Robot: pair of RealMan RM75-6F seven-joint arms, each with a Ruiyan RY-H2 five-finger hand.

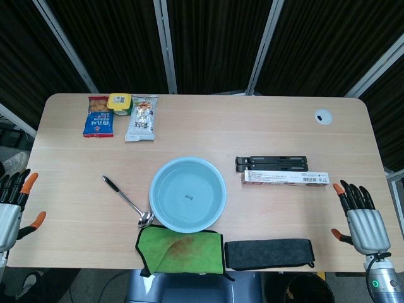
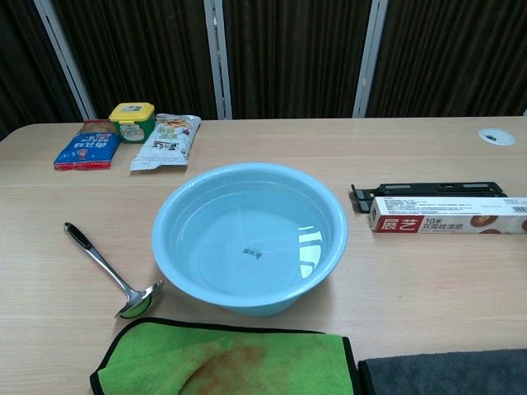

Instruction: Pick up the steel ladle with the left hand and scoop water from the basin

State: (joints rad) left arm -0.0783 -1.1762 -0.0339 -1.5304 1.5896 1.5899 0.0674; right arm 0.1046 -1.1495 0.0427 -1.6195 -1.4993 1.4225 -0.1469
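The steel ladle (image 1: 127,201) lies flat on the table left of the basin, its black handle end toward the far left and its bowl (image 2: 136,301) close to the basin's near-left rim. The light blue basin (image 1: 216,208) holds clear water and sits mid-table (image 2: 177,206). My left hand (image 1: 14,203) hovers at the table's left edge, fingers spread, well left of the ladle and holding nothing. My right hand (image 1: 361,218) stays at the right edge, fingers spread and empty. Neither hand shows in the chest view.
A green cloth (image 1: 181,250) and a black cloth (image 1: 269,253) lie along the front edge. Snack packs (image 1: 100,117), a yellow-lidded tub (image 1: 119,102) and a foil bag (image 1: 141,118) sit at the far left. A black stand (image 1: 273,163) and a boxed roll (image 1: 285,178) lie right of the basin.
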